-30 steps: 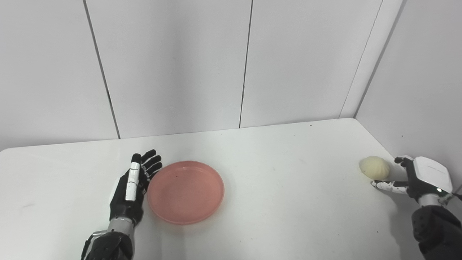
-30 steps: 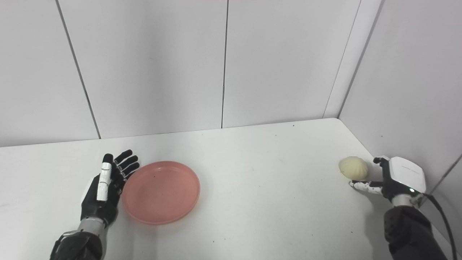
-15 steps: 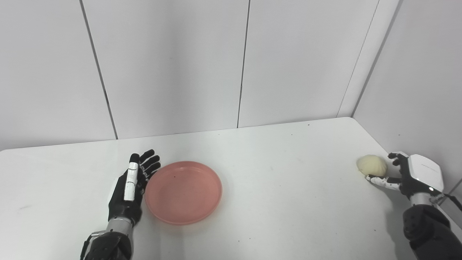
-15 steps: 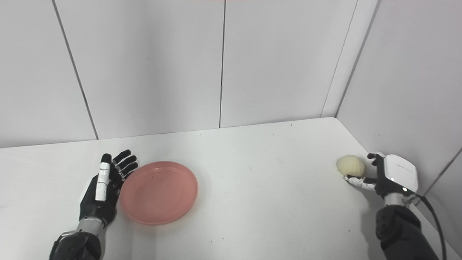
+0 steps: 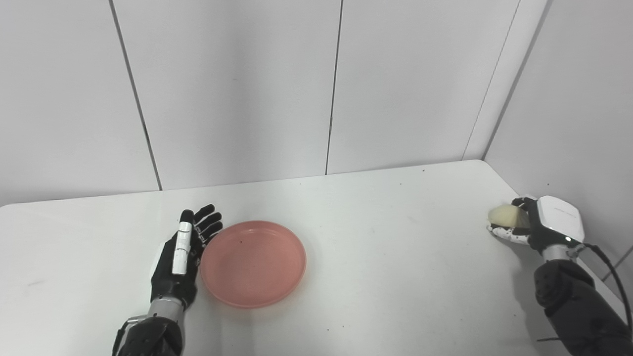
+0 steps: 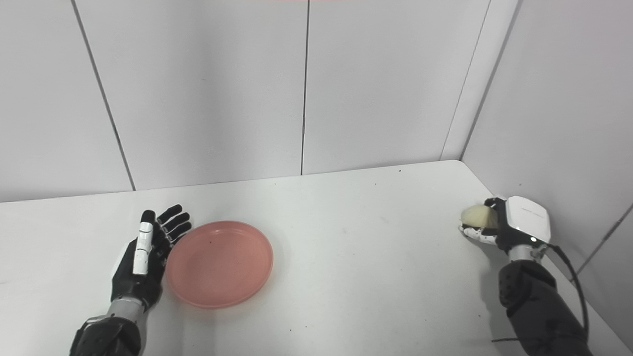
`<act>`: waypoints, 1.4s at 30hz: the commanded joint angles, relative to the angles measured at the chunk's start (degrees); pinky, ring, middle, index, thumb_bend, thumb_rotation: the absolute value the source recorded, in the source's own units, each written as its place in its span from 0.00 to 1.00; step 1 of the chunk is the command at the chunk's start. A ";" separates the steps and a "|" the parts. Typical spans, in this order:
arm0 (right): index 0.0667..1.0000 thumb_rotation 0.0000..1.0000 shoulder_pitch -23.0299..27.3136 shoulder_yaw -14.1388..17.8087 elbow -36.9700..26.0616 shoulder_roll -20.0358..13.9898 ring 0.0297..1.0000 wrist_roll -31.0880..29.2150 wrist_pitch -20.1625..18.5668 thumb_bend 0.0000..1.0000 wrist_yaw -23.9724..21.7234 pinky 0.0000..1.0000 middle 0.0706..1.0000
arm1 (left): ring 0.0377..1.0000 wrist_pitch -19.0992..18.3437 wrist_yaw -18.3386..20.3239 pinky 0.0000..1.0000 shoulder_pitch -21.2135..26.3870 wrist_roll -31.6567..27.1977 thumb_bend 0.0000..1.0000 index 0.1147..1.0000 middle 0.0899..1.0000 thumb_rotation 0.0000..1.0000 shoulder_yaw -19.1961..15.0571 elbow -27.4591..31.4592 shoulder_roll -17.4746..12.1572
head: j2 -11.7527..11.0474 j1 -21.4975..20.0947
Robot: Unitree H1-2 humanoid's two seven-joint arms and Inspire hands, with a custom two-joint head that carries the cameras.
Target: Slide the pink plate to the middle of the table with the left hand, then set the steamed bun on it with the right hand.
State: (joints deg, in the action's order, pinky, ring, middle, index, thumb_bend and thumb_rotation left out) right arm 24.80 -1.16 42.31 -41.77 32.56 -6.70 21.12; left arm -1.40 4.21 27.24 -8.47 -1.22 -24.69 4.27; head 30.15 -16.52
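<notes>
The pink plate (image 5: 253, 263) lies flat on the white table (image 5: 376, 257), left of the table's middle. My left hand (image 5: 182, 252) is open, palm toward the plate's left rim, fingers straight and beside the rim. The pale steamed bun (image 5: 502, 216) is at the far right near the wall. My right hand (image 5: 531, 225) wraps around the bun from the right, fingers on its far side and thumb on its near side, so part of the bun is hidden. The bun seems just above or at the tabletop. The plate (image 6: 219, 263) and bun (image 6: 474, 216) also show in the right eye view.
White wall panels close the table at the back and on the right, close behind my right hand. A black cable (image 6: 573, 277) runs from the right wrist. Small dark specks dot the tabletop.
My right hand has moved in onto the bun and closed its fingers around it. The left hand and plate have stayed put. The camera shifted slightly.
</notes>
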 commanded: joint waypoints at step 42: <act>0.49 0.00 -2.90 3.54 -54.75 4.20 0.35 3.05 -11.91 0.52 -14.90 0.29 0.39 | 0.79 -0.58 -0.02 0.81 0.79 0.73 0.73 0.72 0.76 0.89 0.74 -1.35 1.14 | -0.06 3.07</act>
State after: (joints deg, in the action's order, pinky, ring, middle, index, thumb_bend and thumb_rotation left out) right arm 19.43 1.64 -10.04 -37.45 34.65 -17.44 6.27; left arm -1.38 4.58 27.46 -8.26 -0.78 -25.11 4.94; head 30.06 -14.15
